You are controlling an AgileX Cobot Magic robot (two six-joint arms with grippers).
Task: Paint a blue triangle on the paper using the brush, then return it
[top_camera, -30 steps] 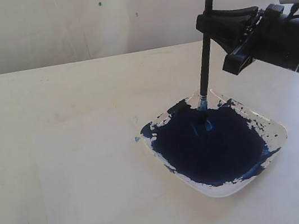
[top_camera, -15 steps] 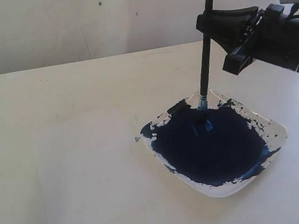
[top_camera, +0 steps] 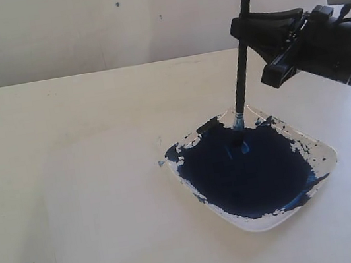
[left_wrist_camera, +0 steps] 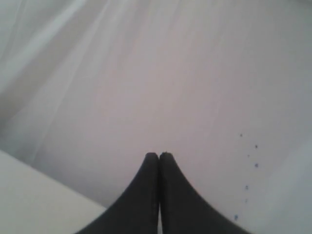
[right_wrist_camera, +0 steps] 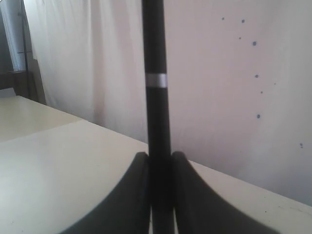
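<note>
Over the paint dish (top_camera: pixel 320 148) on the counter (top_camera: pixel 66 155), the right claw (top_camera: pixel 248 36) clamps the black brush (top_camera: pixel 242 61) nearly upright. Its blue tip seems to touch the far edge of the dark paint (top_camera: pixel 249 176). The left claw (left_wrist_camera: pixel 159 156) is pressed shut, empty.

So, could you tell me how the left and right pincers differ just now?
The right pincer is clamped on the long, thin black-handled brush, whereas the left pincer is shut with nothing between its tips. The right pincer dips its brush into the white square dish of dark-blue paint; the left pincer faces a pale backdrop. Both are black and curved.
</note>
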